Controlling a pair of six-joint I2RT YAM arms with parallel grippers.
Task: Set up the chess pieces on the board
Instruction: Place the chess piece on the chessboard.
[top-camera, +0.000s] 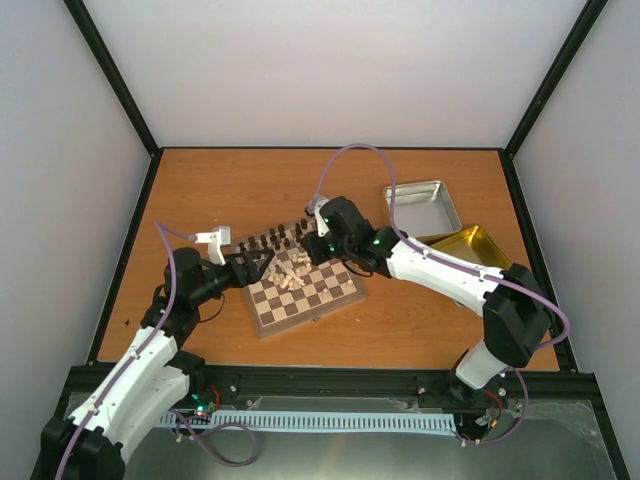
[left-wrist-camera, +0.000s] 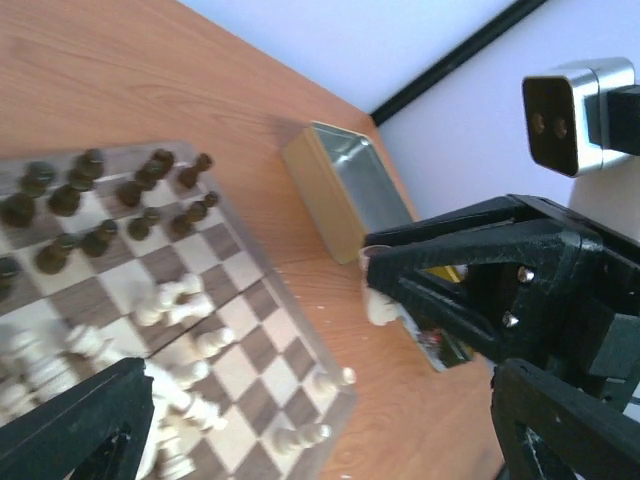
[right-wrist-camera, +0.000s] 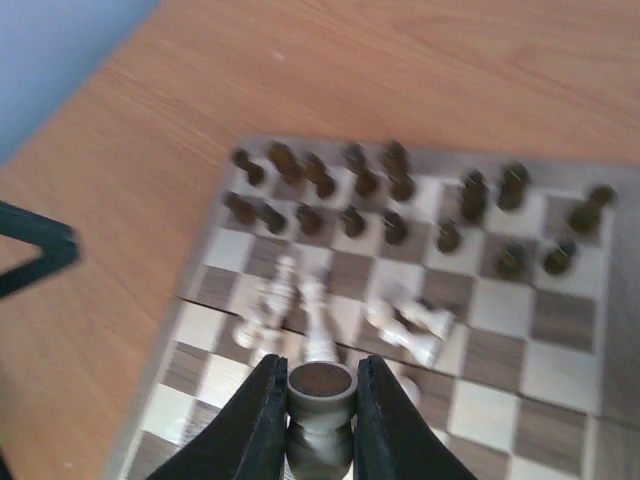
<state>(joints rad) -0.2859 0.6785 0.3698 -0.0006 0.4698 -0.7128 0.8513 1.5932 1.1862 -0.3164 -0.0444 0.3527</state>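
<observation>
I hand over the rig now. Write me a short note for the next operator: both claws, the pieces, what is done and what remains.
Left claw: open, empty, beside the board's left edge.
Right claw: shut on one pale chess piece, held over the board.
Pale chess pieces: mostly tumbled in a heap mid-board; the near rows look bare but for two at the right.
Dark chessmen: standing in two rows on the far side.
Done: the dark side looks set.
Left: stand the held piece, then the other pale ones, on the near rows.
</observation>
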